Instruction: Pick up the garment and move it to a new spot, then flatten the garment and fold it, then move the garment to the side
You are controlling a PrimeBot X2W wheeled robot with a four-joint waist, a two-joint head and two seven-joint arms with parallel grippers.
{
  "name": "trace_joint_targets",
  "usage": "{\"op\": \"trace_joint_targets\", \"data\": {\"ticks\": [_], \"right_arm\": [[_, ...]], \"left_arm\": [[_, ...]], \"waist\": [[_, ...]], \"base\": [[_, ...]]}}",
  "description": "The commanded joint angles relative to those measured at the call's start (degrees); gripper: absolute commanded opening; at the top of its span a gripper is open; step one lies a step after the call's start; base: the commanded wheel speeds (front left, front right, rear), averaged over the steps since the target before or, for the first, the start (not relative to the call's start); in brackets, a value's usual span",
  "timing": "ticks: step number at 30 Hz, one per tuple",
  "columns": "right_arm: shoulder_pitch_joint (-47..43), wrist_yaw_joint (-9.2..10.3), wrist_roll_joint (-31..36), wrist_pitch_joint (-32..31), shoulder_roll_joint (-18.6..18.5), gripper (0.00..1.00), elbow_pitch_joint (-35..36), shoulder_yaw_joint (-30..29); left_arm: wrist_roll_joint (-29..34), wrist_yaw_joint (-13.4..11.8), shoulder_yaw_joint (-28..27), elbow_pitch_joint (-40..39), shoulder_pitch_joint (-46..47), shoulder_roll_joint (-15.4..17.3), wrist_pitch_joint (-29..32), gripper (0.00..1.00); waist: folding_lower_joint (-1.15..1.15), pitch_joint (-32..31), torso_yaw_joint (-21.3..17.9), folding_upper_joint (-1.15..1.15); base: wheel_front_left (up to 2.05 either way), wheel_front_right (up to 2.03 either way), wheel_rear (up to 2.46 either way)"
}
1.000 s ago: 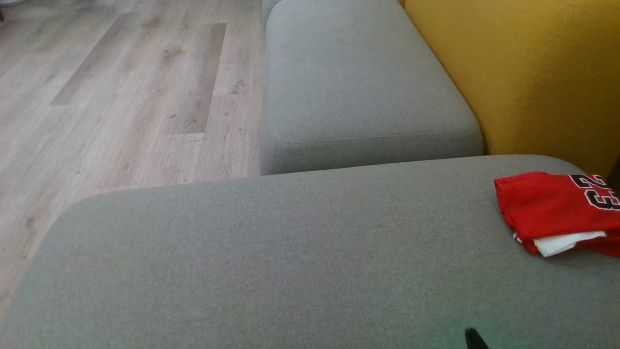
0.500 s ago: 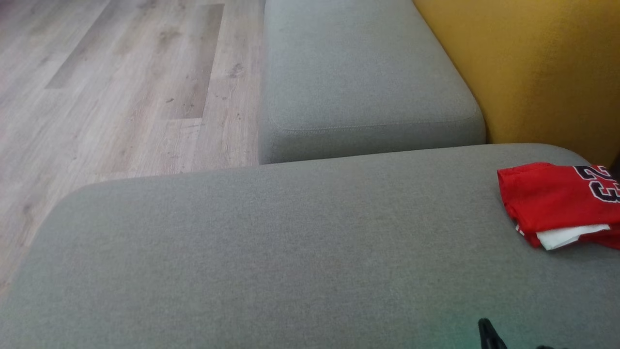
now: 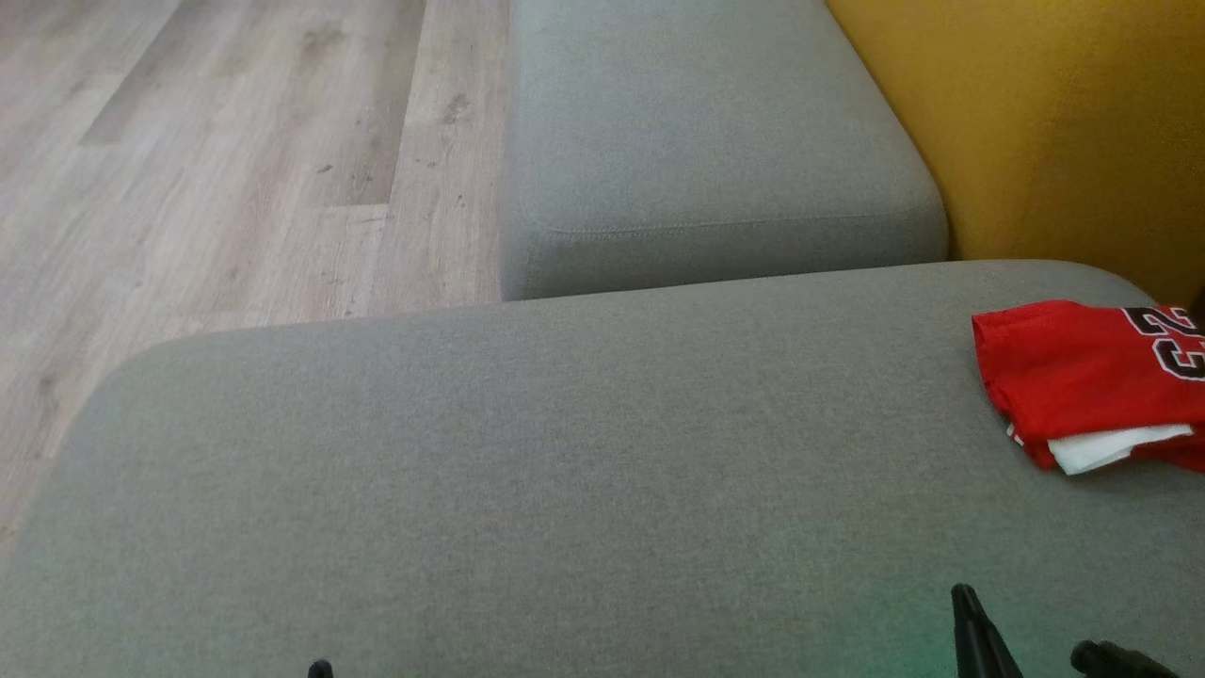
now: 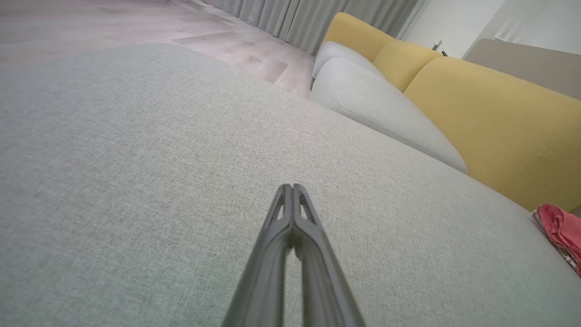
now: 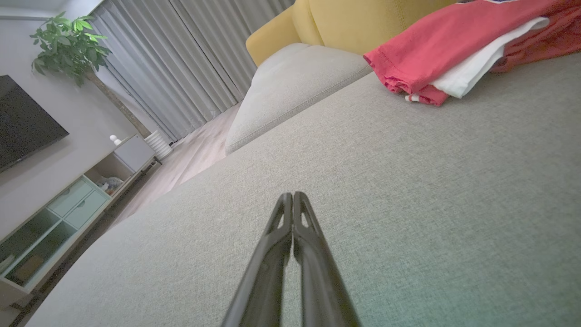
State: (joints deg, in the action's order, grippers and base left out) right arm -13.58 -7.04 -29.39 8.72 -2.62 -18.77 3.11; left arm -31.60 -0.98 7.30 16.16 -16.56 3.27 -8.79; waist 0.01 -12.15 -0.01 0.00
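Note:
The garment (image 3: pixel 1083 377) is a folded red jersey with black-and-white numbers and a white layer poking out. It lies at the right end of the grey sofa seat (image 3: pixel 565 452); it also appears as the garment (image 5: pixel 449 41) at the upper right of the right wrist view and as the garment (image 4: pixel 560 229) at the right edge of the left wrist view. My right gripper (image 5: pixel 292 195) is shut and empty, low over the seat, well short of the jersey; in the head view my right gripper (image 3: pixel 965 595) pokes up at the bottom right. My left gripper (image 4: pixel 292 187) is shut and empty over bare cushion; its tip (image 3: pixel 320 669) peeks in at the bottom edge.
A second grey cushion (image 3: pixel 697 141) runs away behind the seat. A yellow backrest (image 3: pixel 1054 132) rises along the right. Wooden floor (image 3: pixel 216 160) lies to the left. Curtains (image 5: pixel 190 63), a potted plant (image 5: pixel 68 41) and a low cabinet (image 5: pixel 68 204) stand across the room.
The head camera has tilted down, so the whole scene has slid up the picture. The right gripper's tip shows further into the bottom right, and the left tip has appeared at the bottom edge.

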Motion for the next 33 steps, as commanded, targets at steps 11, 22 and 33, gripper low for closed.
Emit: {"op": "trace_joint_targets", "data": {"ticks": [11, 22, 33], "right_arm": [[5.2, -0.16, -8.5, -1.9, -0.1, 0.00, 2.4, -1.3], [7.0, -0.20, -15.2, -3.5, -0.2, 0.00, 2.7, -2.3], [8.9, -0.24, -22.6, -5.3, -0.2, 0.00, 3.0, -3.4]], "left_arm": [[-8.1, 1.3, -2.7, -2.0, 5.5, -0.1, 1.9, 0.00], [-14.5, 2.2, -4.1, -2.0, 7.6, -0.1, 3.6, 0.00], [-21.7, 3.2, -5.6, -2.0, 10.0, -0.2, 5.4, 0.00]], "waist": [[0.00, 1.5, 0.0, 0.00], [0.00, 2.9, 0.0, 0.00], [-0.01, 4.3, 0.0, 0.00]], "base": [[0.00, 0.00, 0.00], [0.00, 0.00, 0.00], [0.00, 0.00, 0.00]]}}
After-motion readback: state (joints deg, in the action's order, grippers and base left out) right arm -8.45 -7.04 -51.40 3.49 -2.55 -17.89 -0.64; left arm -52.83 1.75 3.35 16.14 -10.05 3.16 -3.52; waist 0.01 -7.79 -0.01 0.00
